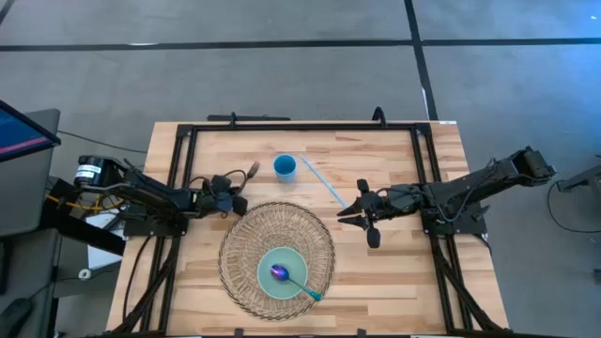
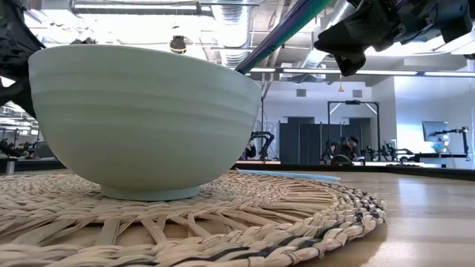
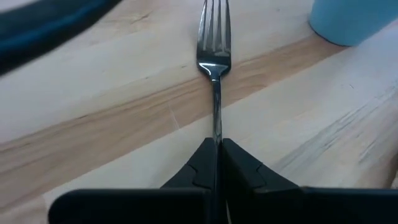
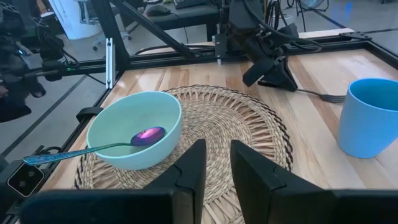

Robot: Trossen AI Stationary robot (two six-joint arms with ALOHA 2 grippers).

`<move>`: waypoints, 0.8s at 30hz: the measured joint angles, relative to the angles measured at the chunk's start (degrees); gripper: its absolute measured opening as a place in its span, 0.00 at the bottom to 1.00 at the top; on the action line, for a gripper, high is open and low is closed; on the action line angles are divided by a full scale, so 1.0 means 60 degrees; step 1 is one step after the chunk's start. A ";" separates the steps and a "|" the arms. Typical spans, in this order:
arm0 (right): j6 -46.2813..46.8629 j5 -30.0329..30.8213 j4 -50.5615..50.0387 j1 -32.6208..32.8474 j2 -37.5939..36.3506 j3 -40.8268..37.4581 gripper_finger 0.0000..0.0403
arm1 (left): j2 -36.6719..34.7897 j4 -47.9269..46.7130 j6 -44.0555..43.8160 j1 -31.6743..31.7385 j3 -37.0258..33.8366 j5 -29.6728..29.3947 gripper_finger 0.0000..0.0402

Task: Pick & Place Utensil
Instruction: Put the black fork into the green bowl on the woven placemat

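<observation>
A metal fork [image 3: 214, 62] lies along the bare wood at the table's left, tines toward the blue cup [image 1: 285, 168]. My left gripper [image 1: 235, 191] is shut on its handle; it also shows in the right wrist view [image 4: 273, 78]. A pale green bowl [image 1: 282, 272] stands on the round woven mat [image 1: 246, 235]. A spoon [image 1: 293, 279] with a purple head and a teal handle leans in the bowl. My right gripper [image 1: 346, 212] is open and empty, just right of the mat and pointing at it [image 4: 217, 163]. My left gripper pinches the fork's handle [image 3: 216, 138] between its two fingers, which lie along the handle and come low from the table's left. The tines [image 3: 214, 28] point away from the gripper, low over the wood; I cannot tell whether they touch it.
A thin light-blue stick [image 1: 324, 181] lies flat on the table between the cup and my right gripper. A black frame [image 1: 300, 125] runs around the table top. Bare wood lies to the right of the mat.
</observation>
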 joint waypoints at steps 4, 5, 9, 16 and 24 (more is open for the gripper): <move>0.0000 0.0000 0.0000 0.0003 0.0000 0.0000 0.17 | -0.0551 -0.0018 0.0272 -0.0066 0.0409 0.0593 0.03; 0.0000 0.0000 0.0000 0.0003 0.0004 0.0000 0.17 | -0.0711 0.0024 0.0474 -0.0067 0.0533 0.0833 0.02; -0.0003 0.0000 0.0000 0.0000 0.0001 0.0000 0.17 | -0.1352 -0.0023 0.1191 -0.0299 0.1068 0.1299 0.02; -0.0003 0.0000 0.0000 0.0003 0.0004 0.0000 0.17 | -0.2109 -0.1283 0.1746 -0.1412 0.2172 0.0278 0.02; -0.0004 0.0000 -0.0004 0.0002 0.0004 0.0000 0.17 | -0.2299 -0.2152 0.2134 -0.2471 0.3250 -0.0285 0.02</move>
